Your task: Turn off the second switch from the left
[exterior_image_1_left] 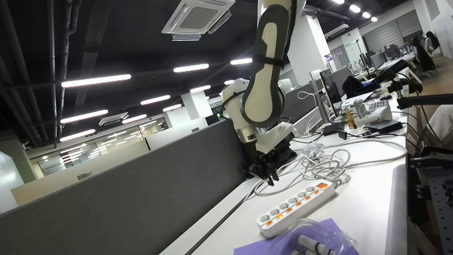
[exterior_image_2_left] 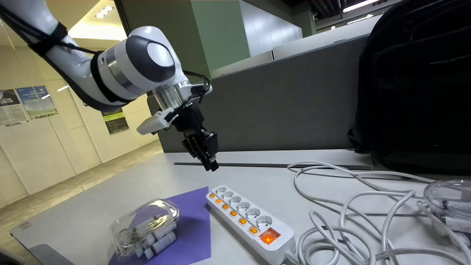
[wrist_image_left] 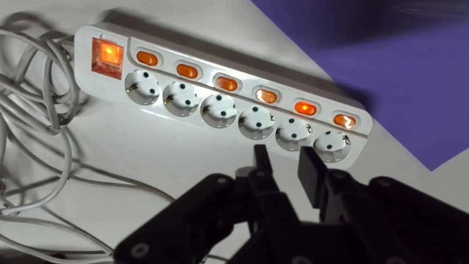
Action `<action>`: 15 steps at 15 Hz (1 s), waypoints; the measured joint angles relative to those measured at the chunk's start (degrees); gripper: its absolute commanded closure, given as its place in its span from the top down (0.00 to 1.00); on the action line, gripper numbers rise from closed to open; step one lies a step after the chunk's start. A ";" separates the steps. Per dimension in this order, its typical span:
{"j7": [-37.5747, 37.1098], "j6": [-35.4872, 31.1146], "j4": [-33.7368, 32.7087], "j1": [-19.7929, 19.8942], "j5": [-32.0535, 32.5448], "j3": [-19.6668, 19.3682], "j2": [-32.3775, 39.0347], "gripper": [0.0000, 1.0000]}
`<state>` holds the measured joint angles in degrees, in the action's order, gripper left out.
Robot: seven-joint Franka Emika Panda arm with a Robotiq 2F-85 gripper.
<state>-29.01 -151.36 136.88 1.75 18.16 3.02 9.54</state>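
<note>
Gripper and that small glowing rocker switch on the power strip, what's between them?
In the wrist view, one round two-pin socket of the power strip lies between the gripper and the small glowing rocker switch. In both exterior views the gripper touches neither.

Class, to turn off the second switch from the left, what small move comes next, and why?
Probably shift the fingers across the sockets to above that glowing switch, second from right in the wrist view, because they appear on the socket side, short of it.
</note>
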 measured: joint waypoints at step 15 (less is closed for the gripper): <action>4.83 -4.85 -3.68 -5.84 -7.99 -5.56 9.87 0.00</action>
<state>-24.18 -156.22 133.21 -4.09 10.17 -2.55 19.41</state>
